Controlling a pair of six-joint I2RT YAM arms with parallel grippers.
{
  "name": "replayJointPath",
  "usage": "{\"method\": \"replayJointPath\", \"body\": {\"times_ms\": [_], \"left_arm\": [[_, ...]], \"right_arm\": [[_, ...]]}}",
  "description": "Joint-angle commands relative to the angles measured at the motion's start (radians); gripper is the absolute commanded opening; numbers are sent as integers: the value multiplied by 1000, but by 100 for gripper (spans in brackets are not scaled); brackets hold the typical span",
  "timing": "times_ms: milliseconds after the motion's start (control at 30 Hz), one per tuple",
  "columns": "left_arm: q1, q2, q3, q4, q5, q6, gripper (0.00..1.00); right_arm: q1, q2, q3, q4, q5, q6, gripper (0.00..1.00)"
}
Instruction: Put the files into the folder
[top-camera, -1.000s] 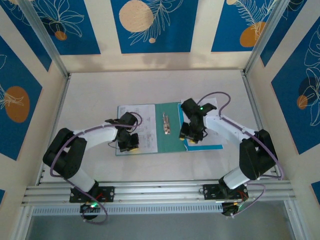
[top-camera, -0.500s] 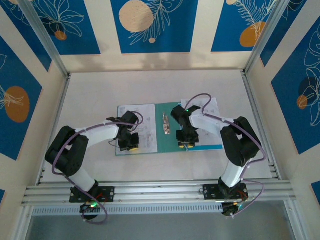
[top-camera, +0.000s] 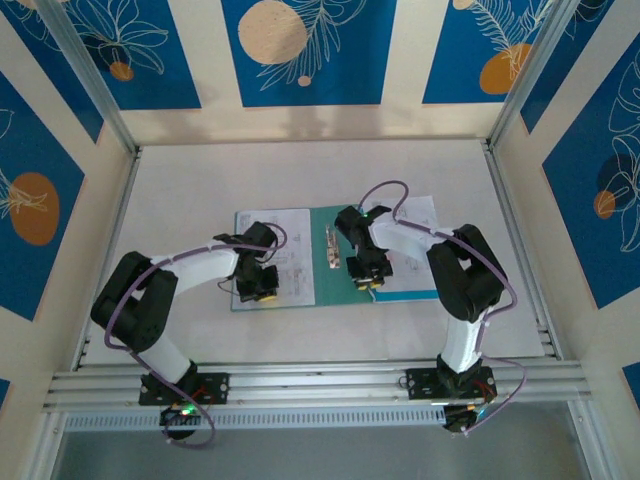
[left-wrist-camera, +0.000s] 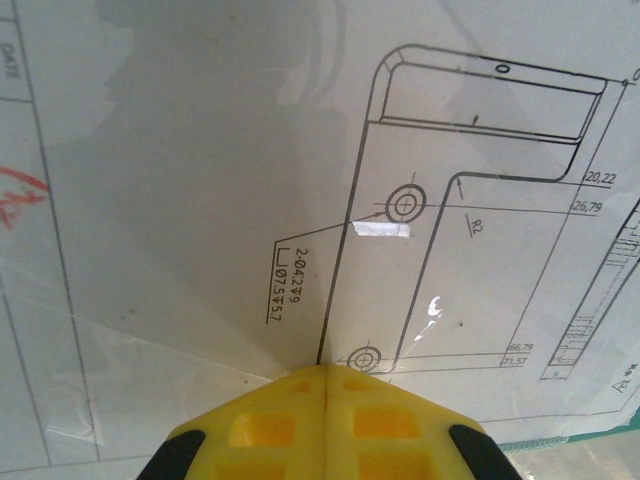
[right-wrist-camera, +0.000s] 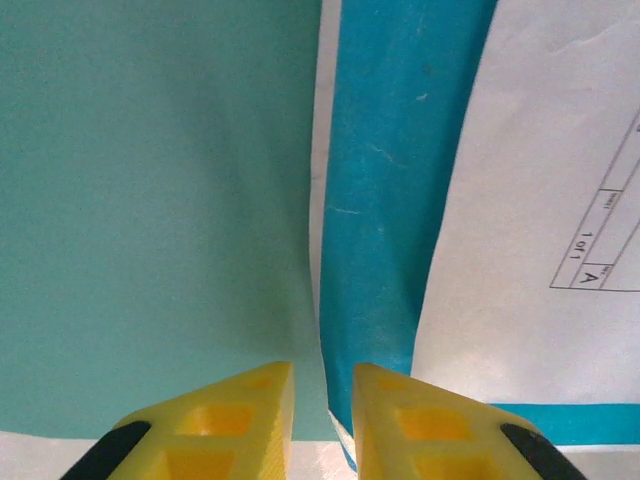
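Note:
The teal-green folder (top-camera: 340, 235) lies open in the middle of the table, a metal clip (top-camera: 332, 250) on its spine. White printed files (top-camera: 280, 235) lie on its left half. My left gripper (top-camera: 258, 290) is shut, and its tips (left-wrist-camera: 328, 372) press down on a drawing sheet (left-wrist-camera: 200, 150). My right gripper (top-camera: 365, 280) hovers at the folder's near edge. It is open by a narrow gap (right-wrist-camera: 323, 385), and a curled blue flap (right-wrist-camera: 390, 200) reaches down between the fingers. Teal folder card (right-wrist-camera: 150, 200) lies to their left and another white sheet (right-wrist-camera: 540, 200) to their right.
More white sheets (top-camera: 415, 215) lie to the right of the folder on a blue backing, which shows as a strip (top-camera: 420, 295) along the near edge. Aluminium rails (top-camera: 320, 380) run along the table's front, and patterned walls close in the other sides.
My right arm has folded in and lowered and turned its gripper at the teal panel's right edge. My left gripper has stayed pressed on the paper.

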Motion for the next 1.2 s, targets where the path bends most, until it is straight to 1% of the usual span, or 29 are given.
{"method": "replayJointPath", "body": {"times_ms": [0, 100, 267, 333, 433, 567, 700, 1167], "left_arm": [[-11, 18, 15, -34, -25, 19, 0], [-12, 17, 15, -32, -24, 18, 0], [-11, 17, 17, -32, -22, 19, 0], [-11, 17, 18, -35, -22, 20, 0], [-12, 19, 19, -34, -23, 22, 0], [-12, 22, 18, -32, -22, 21, 0], [-10, 21, 20, -32, -23, 20, 0], [-12, 17, 15, -32, -23, 22, 0]], "right_arm": [[19, 25, 35, -48, 36, -33, 24], [29, 36, 37, -51, 56, -43, 23], [35, 47, 35, -37, 59, -65, 17], [40, 52, 39, -32, 68, -83, 11], [52, 61, 44, -25, 89, -117, 0], [79, 64, 51, -13, 111, -166, 0], [102, 61, 70, -6, 100, -184, 0], [152, 144, 190, -24, 45, -177, 0]]}}
